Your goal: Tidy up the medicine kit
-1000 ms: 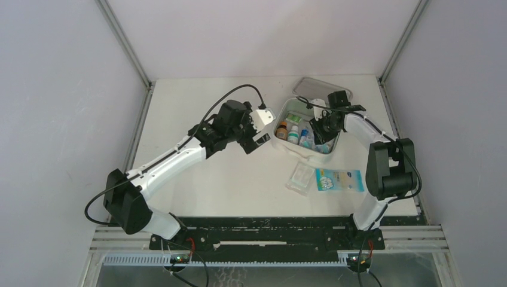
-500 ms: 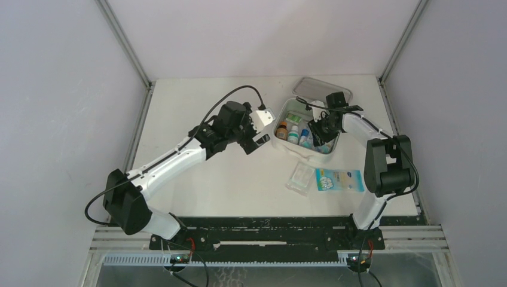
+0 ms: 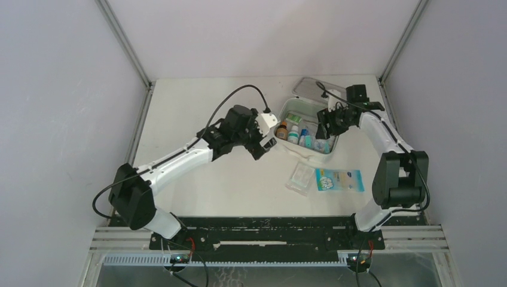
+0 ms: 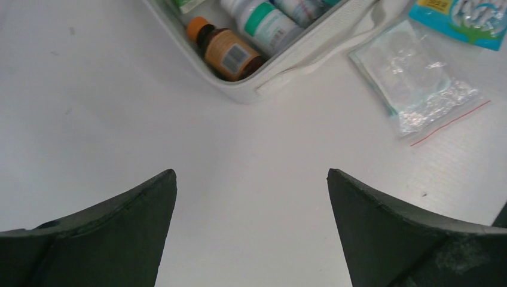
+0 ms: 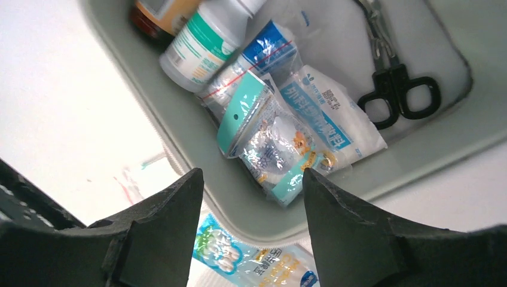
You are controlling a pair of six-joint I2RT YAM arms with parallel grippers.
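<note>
- Right pincer (image 5: 251, 179) has parted since a second ago and lifted back off the medicine kit (image 5: 179, 140); its jaws are apart and hold nothing.
- Teal-topped packet (image 5: 269, 143) lies inside the kit beside the bottles (image 5: 206, 45), so count that drop as done.
- Left pincer (image 4: 251, 173) is wide open and empty, and has slid closer to the kit's near corner.
- Kit sits open, far right on the table (image 3: 209, 173); the clear packet (image 3: 301, 177) and blue packet (image 3: 339, 179) lie outside it, yours to load.
</note>
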